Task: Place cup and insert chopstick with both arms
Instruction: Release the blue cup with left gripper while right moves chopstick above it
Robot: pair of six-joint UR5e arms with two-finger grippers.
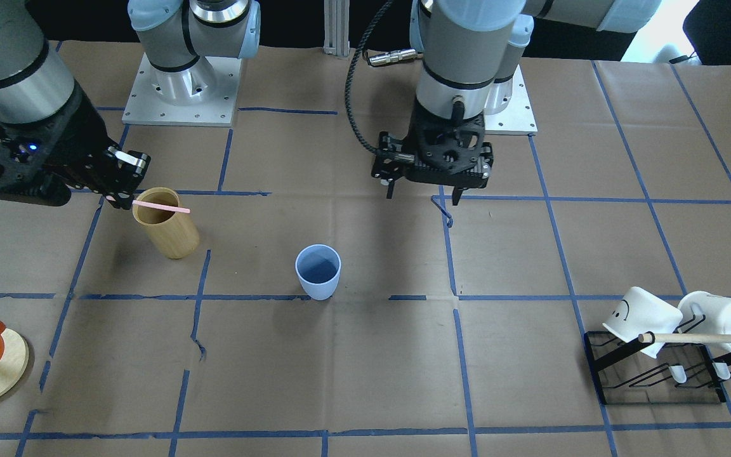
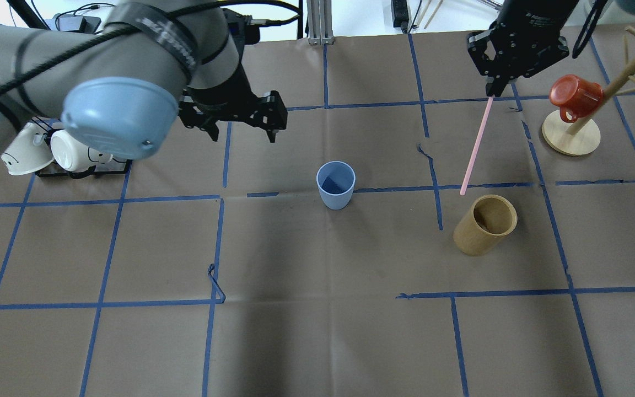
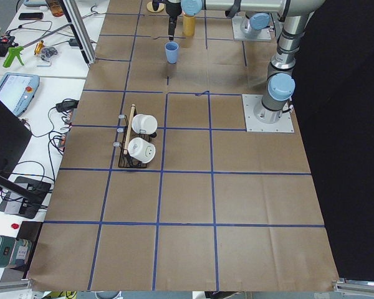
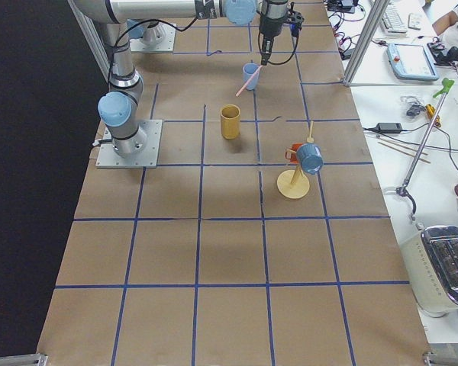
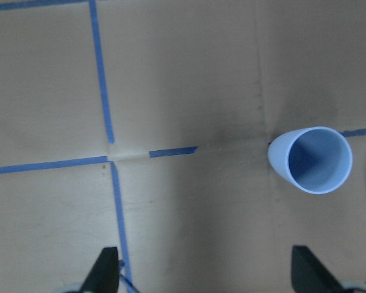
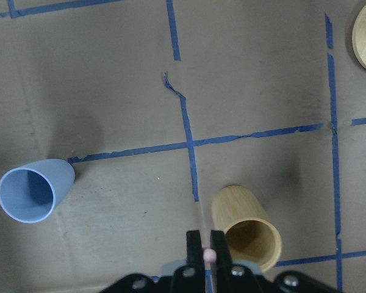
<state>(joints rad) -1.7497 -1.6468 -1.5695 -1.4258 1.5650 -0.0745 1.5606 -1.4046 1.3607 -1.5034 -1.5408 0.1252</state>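
Note:
The light-blue cup (image 1: 318, 271) stands upright and empty mid-table; it also shows in the overhead view (image 2: 335, 184) and both wrist views (image 5: 311, 160) (image 6: 30, 192). My left gripper (image 1: 424, 195) (image 2: 240, 120) is open and empty, raised above the table behind the cup. My right gripper (image 1: 121, 197) (image 2: 494, 91) is shut on the upper end of the pale-pink chopstick (image 1: 161, 207) (image 2: 476, 146). The stick hangs tilted, with its lower end near the rim of the tan wooden cup (image 1: 167, 222) (image 2: 485, 223). I cannot tell whether its tip is inside.
A black rack (image 1: 657, 374) with two white mugs and a wooden dowel (image 1: 702, 338) sits on my left side. A wooden mug tree (image 2: 571, 135) with a red mug (image 2: 574, 96) stands on my right side, close to the right arm.

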